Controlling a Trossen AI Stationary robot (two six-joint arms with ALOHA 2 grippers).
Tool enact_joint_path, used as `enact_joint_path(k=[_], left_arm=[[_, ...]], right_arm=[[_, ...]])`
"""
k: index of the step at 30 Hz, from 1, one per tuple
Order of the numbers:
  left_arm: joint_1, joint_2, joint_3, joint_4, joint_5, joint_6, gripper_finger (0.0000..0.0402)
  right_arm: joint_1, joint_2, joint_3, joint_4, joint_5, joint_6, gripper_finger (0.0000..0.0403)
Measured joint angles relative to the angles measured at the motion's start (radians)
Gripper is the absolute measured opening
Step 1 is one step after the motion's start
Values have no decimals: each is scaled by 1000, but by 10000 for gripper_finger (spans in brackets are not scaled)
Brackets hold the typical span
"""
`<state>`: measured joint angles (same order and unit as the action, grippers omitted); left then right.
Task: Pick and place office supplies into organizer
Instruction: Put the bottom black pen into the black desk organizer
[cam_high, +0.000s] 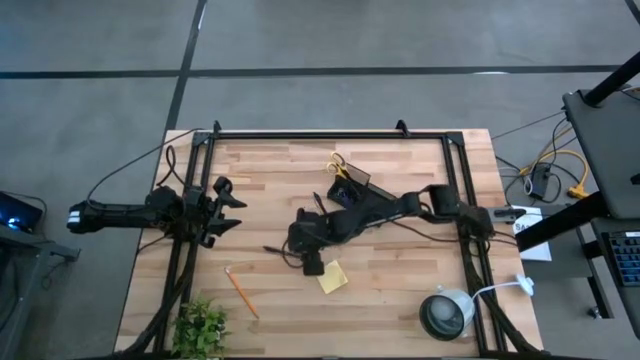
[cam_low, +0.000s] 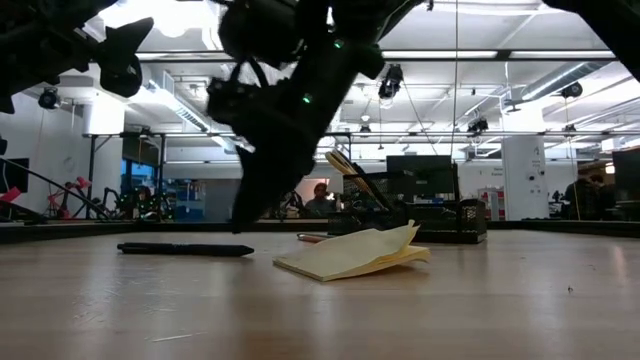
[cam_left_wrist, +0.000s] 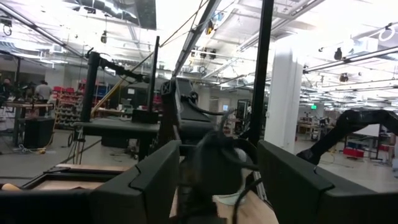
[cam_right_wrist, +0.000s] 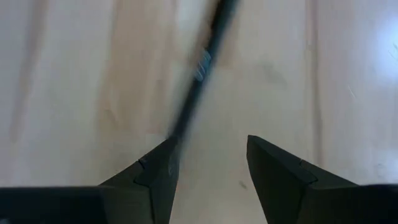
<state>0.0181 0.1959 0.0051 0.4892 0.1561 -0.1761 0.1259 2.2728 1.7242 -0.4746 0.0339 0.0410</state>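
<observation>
The wooden worktop (cam_high: 400, 290) takes up the lower middle of the high view. The right arm reaches from 3 o'clock toward the centre, its right pincer (cam_high: 297, 243) pointing down over a black pen (cam_high: 275, 248) just left of centre. The left arm waits at 9 o'clock, its left pincer (cam_high: 228, 205) spread and holding nothing.

The organizer (cam_high: 350, 187), at 12 o'clock from the centre, holds yellow-handled scissors (cam_high: 338, 162). A lamp (cam_high: 445, 313) sits at 5 o'clock and a plant (cam_high: 203, 326) at 7 o'clock.

The sticky-note pad (cam_high: 333, 277) lies just below centre; only the low view shows its top sheets curling up. An orange pencil (cam_high: 240, 290) lies toward 7 o'clock.

Only the right wrist view shows the fingers (cam_right_wrist: 283, 171) spread, the pen (cam_right_wrist: 199, 74) running away from one fingertip on the wood, ungripped.
</observation>
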Motion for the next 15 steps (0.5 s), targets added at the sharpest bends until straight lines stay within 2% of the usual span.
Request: enact_joint_path(k=[8,15], left_arm=[[0,0,0,0,0,0,201],[0,1,0,0,0,0,201]], right_arm=[[47,62,73,28,57,60,173],[53,83,64,37,114,119,156]])
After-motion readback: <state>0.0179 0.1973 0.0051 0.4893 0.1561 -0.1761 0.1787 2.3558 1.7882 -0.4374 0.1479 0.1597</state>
